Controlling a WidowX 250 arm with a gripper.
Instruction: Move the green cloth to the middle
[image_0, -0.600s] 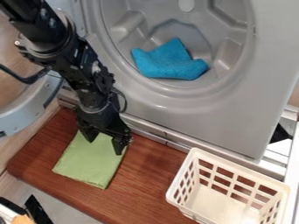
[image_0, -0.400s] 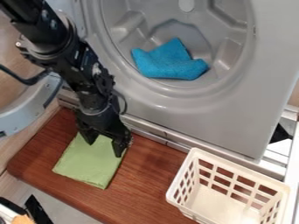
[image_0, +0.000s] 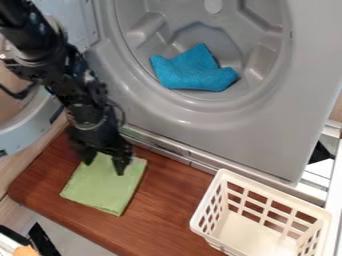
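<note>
Your green cloth (image_0: 105, 184) lies flat on the wooden desk (image_0: 170, 200), out toward 10 o'clock of the desk's visible part, its sides turned at a slant much like the board's own edges. Your gripper (image_0: 104, 166) hangs over the cloth's 12 o'clock edge with its two fingers spread apart and nothing clamped between them. You can't tell whether the tips touch the fabric or sit just above it.

That placing makes sense for a pinch: with cloth between the tips, closing them should gather a fold near the edge, which the rest can trail behind. Because the cloth lies so flat, you would likely need the tips right down on it, or they may skim over and meet on nothing.

The arm slants in from 11 o'clock, passing between the open round door (image_0: 30, 125) at 9 o'clock and the grey washer (image_0: 247, 135) at 1 o'clock, so mind both when you lift. The middle of the desk probably lies toward 4 o'clock from the cloth, before the white basket (image_0: 234, 240). A low carry or drag that way should suffice, stopping short of the basket wall. The blue cloth (image_0: 194, 70), resting in the washer's round opening, has no part in this job.
</note>
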